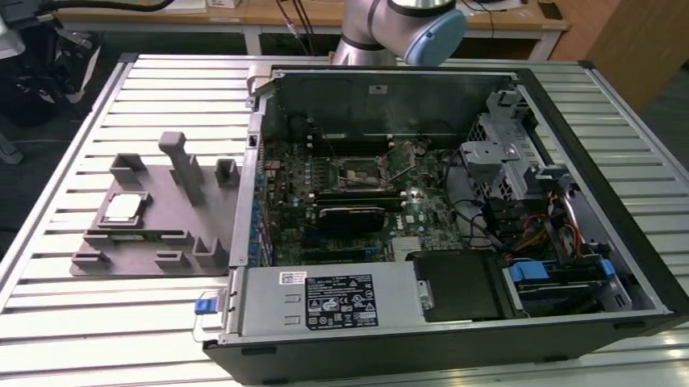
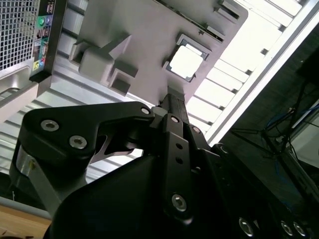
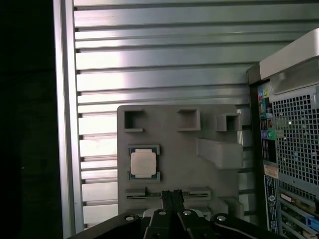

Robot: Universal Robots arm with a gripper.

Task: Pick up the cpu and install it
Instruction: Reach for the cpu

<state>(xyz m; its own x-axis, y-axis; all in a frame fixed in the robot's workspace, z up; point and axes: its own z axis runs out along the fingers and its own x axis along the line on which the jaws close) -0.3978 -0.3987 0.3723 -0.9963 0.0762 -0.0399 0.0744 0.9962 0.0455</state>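
Observation:
The cpu (image 1: 122,208) is a small silver square that lies flat in a recess of the grey fixture block (image 1: 161,234), at the exterior view's left of the computer case. Both wrist views look down on the cpu (image 3: 144,163) (image 2: 186,63) from well above. My gripper (image 3: 172,195) (image 2: 173,101) hangs high over the fixture's edge, short of the cpu, shut with nothing between its fingers. The black socket frame (image 1: 361,169) sits on the motherboard inside the open case.
The open computer case (image 1: 603,201) lies on its side on a slatted metal table (image 1: 161,89). Its rear panel (image 3: 294,149) stands close beside the fixture. Upright grey posts (image 1: 177,157) rise from the fixture. The arm's base joint (image 1: 404,28) stands behind the case.

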